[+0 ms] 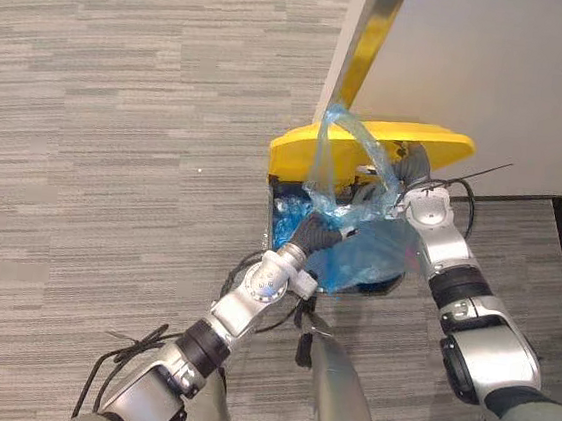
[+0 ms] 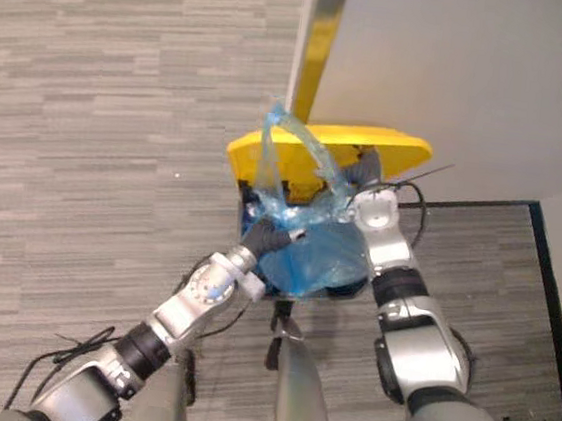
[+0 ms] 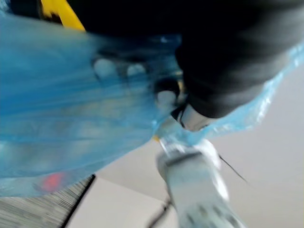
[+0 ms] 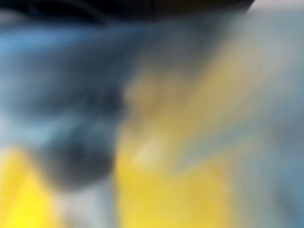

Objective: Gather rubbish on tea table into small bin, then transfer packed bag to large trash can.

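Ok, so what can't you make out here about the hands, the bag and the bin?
Grip of the left hand: buried in the blue bag, both eye views.
Grip of the right hand: hidden behind the bag; right wrist view blurred.
Contents of the bag: veiled by crumpled plastic, left wrist view.
Inside of the yellow-lidded trash can: covered by the bag, eye views.
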Controlling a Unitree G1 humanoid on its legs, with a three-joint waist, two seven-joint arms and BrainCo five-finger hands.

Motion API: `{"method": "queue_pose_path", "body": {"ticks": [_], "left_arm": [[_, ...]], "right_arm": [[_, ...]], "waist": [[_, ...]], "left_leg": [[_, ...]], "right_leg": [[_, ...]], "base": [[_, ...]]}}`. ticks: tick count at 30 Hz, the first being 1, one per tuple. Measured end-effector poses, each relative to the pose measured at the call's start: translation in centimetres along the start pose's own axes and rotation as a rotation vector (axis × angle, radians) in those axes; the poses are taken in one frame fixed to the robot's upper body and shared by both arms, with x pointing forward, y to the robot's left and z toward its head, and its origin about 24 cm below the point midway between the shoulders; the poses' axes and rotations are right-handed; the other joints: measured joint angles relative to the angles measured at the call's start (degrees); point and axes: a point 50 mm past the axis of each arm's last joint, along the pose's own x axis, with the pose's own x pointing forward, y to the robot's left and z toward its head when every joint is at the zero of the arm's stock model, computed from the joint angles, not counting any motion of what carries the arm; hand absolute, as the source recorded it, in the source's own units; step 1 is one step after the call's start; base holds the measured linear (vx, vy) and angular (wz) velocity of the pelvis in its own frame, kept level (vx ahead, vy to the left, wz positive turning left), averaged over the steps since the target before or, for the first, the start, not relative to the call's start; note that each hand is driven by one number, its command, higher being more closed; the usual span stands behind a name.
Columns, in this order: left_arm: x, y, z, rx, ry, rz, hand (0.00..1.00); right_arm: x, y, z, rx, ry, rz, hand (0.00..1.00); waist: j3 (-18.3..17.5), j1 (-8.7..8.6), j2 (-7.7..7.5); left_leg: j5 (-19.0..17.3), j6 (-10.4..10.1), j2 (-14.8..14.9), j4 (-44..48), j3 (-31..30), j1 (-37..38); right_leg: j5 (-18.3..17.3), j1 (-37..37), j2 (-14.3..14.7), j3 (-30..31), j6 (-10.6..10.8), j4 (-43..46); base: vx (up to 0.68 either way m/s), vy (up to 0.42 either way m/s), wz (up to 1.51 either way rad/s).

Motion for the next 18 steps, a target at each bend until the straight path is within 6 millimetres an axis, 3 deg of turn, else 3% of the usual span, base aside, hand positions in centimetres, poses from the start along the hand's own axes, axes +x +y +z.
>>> {"method": "queue_pose_path", "body": {"ticks": [9, 12, 13, 16, 18], "left_arm": [[2.2, 0.8, 1.0, 0.125, 0.011, 0.022, 1.0], [2.4, 0.8, 0.0, 0.146, 0.057, 0.023, 1.0], [2.4, 0.8, -0.6, 0.158, 0.085, 0.025, 0.0], [2.4, 1.4, -1.7, 0.185, 0.143, 0.035, 0.0], [2.3, 2.8, -3.2, 0.238, 0.234, 0.071, 0.0]], "right_arm": [[-0.7, 1.5, -0.6, 0.038, 0.012, 0.015, 0.0], [-0.7, 1.9, -0.6, 0.049, 0.013, 0.02, 0.0], [-0.8, 2.1, -0.6, 0.055, 0.013, 0.024, 0.0], [-0.7, 2.6, 0.0, 0.071, -0.008, 0.033, 0.0], [-0.5, 3.3, 0.6, 0.085, -0.021, 0.046, 0.0]], "waist": [[0.0, -0.73, -0.04], [0.0, -0.77, -0.04], [0.0, -0.78, -0.04], [0.0, -0.74, -0.08], [0.0, -0.77, -0.12]], "left_leg": [[-0.4, 0.0, 0.6, 1.4, 0.2, -1.4], [-1.0, -0.1, 0.9, 1.8, 0.1, -1.6], [-1.0, -0.1, 0.9, 1.8, 0.2, -1.7], [-1.0, -0.2, 0.7, 1.9, 0.3, -3.1], [-0.9, -0.2, 1.0, 3.0, 0.4, -4.7]], "right_leg": [[-0.3, -1.0, 0.2, -0.1, -0.4, 1.0], [-0.3, -1.1, 0.3, -0.3, -0.4, 1.0], [-0.3, -1.3, 0.3, -0.3, -0.4, 1.1], [-0.2, -3.0, 0.2, 0.0, -0.4, 1.6], [0.0, -4.5, 0.2, 0.1, -0.6, 2.2]], "base": [[0.05, -0.016, 0.0], [0.0, -0.008, 0.01], [0.0, 0.0, 0.0], [0.03, -0.038, -0.03], [0.07, -0.046, -0.06]]}}
